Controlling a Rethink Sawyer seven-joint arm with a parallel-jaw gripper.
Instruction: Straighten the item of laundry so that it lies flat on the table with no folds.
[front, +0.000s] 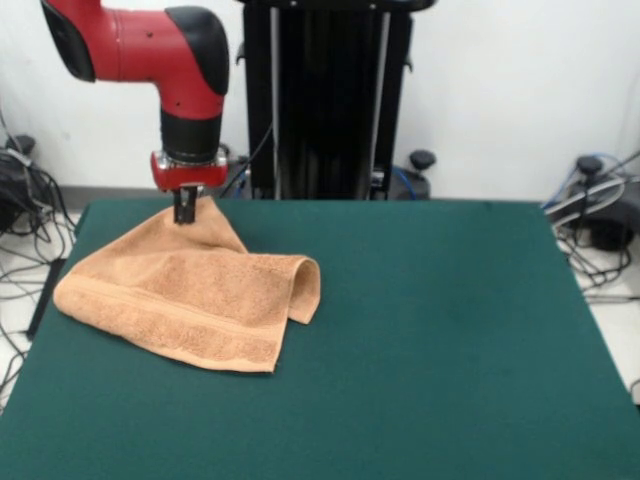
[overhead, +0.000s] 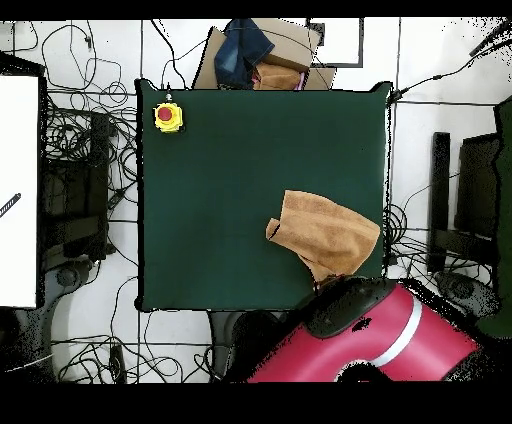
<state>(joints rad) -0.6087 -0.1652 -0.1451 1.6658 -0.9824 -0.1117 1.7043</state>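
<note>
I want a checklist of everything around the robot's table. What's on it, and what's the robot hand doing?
Surface: green table, flat, mostly bare.
Job's things: orange towel, still folded over at one side, one corner lifted.
Clutter: yellow box with red button on a table corner.
Grippers: gripper at the towel's raised corner; it is shut.
Cables: tangled cables on the floor around the table.
Surroundings: white wall, black stand behind the table.

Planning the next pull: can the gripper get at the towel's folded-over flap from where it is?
Probably yes: the gripper sits at the towel's far corner, and nothing stands over the flap.
</note>
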